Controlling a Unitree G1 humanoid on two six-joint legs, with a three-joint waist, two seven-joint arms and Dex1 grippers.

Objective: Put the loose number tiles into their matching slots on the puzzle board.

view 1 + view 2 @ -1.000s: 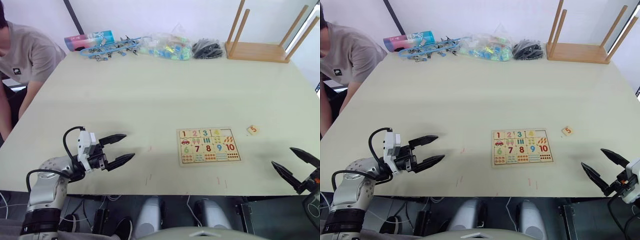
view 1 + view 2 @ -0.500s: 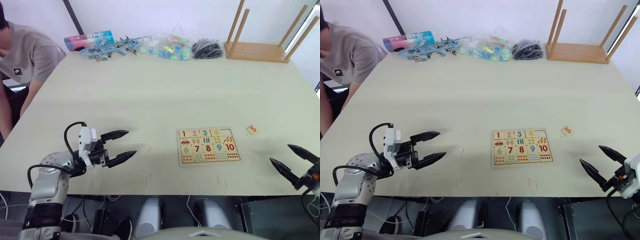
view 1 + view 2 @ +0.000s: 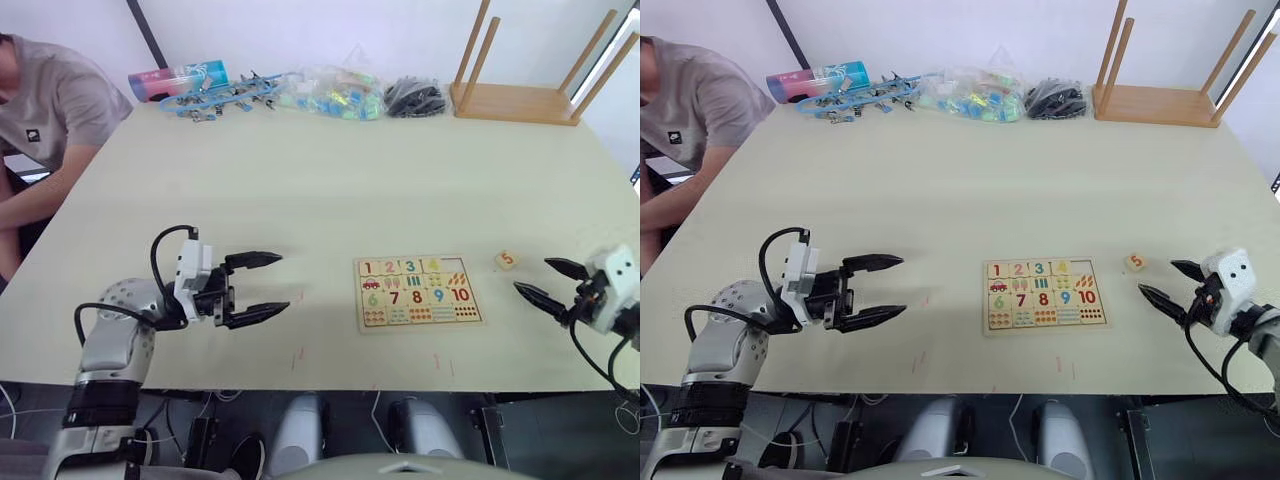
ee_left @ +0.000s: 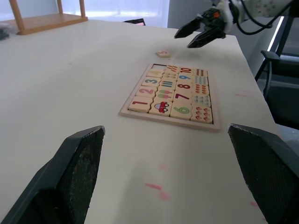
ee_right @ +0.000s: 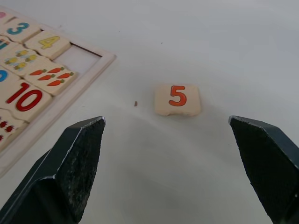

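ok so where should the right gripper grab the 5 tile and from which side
Judging by its pose, the 5 tile lies flat and alone on the table, just off the puzzle board, so there is nothing to hook under. Coming from above, with one finger on each of two opposite thin edges, looks best. The right gripper is open, with the tile ahead of and below its fingertips.
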